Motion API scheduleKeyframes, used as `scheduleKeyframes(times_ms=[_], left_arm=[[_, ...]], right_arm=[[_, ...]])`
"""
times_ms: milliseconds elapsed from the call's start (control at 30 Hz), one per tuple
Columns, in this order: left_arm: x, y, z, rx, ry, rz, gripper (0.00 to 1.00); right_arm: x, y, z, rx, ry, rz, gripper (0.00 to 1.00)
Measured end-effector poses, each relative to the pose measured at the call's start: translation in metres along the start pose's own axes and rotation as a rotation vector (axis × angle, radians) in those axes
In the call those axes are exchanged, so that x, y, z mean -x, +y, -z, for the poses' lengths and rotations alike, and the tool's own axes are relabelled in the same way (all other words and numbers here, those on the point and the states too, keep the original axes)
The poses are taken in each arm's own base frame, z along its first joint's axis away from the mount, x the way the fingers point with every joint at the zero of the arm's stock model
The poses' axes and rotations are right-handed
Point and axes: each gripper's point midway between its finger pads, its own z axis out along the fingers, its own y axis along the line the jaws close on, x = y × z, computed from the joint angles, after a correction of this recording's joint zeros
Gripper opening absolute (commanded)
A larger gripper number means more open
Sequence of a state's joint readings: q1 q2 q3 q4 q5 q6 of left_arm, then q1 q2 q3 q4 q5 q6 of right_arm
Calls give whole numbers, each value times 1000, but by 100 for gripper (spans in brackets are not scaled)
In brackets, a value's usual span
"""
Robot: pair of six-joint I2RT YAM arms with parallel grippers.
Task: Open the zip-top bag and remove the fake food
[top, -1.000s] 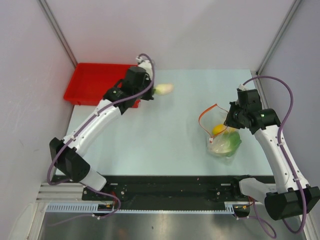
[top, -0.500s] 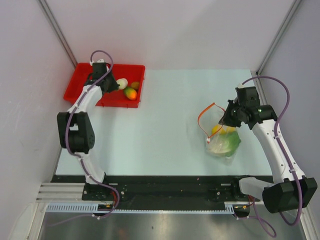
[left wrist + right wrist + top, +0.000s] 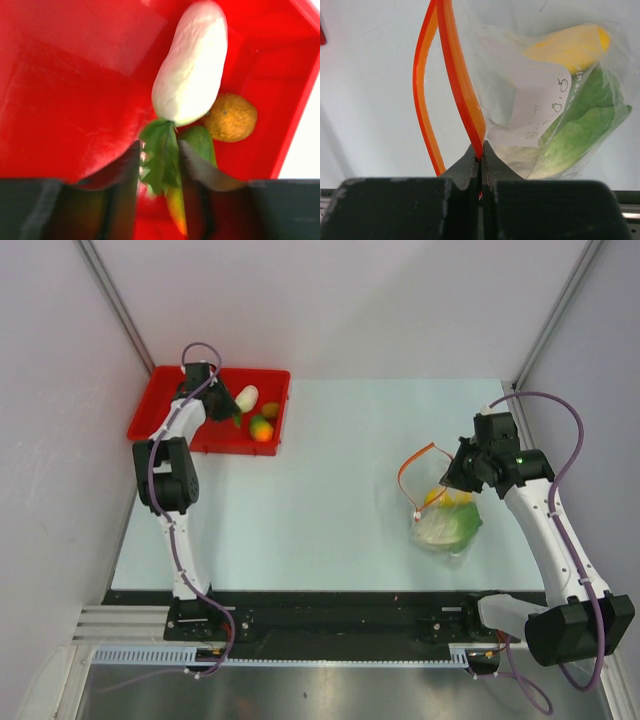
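The clear zip-top bag (image 3: pixel 445 525) lies at the right of the table, its red-orange zip strip (image 3: pixel 410 465) standing open in a loop. My right gripper (image 3: pixel 447 480) is shut on the strip (image 3: pixel 481 156). A yellow piece (image 3: pixel 570 47) and green lettuce (image 3: pixel 580 125) are inside the bag (image 3: pixel 520 110). My left gripper (image 3: pixel 228 410) is over the red tray (image 3: pixel 160 400). Its jaws stand apart round the green leaves of the white radish (image 3: pixel 192 65), with a small gap on the left side. The mango-like fruit (image 3: pixel 261 427) and the brown piece (image 3: pixel 231 117) lie in the tray beside it.
The red tray (image 3: pixel 65 90) stands at the table's far left corner against the wall. Grey walls and metal posts close the table on the left, back and right. A black rail runs along the near edge between the arm bases.
My left arm carried the radish from mid-table to the red tray and brought it down beside the mango-like fruit and the brown piece. My right gripper stayed shut on the bag's zip strip.
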State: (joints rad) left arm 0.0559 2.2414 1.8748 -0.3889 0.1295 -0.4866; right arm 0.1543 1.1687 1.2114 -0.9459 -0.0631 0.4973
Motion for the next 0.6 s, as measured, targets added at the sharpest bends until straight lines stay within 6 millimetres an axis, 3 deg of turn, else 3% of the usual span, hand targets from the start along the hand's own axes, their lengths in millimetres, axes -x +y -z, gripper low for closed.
scheduleKeyframes(times_ms=[33,133,267,400,500,600], left_arm=[[-1,1,0,1,5,3,58],[-3,1,0,3,13,3,62],[-11,2,6,9,25,1,61],[-28,-7,37,11,37,-31,56],[-46,-51,79,-64,29,-100,49],[-83,-137,138,-263,14,-216,42]], right_arm=[[1,0,0,-3,-4,-1,0],[2,-2,0,-14,-10,-5,0],[1,-1,0,-14,-10,3,0],[-4,3,0,4,4,44,0],[-11,13,1,45,30,74,0],[-17,21,3,86,52,99,0]])
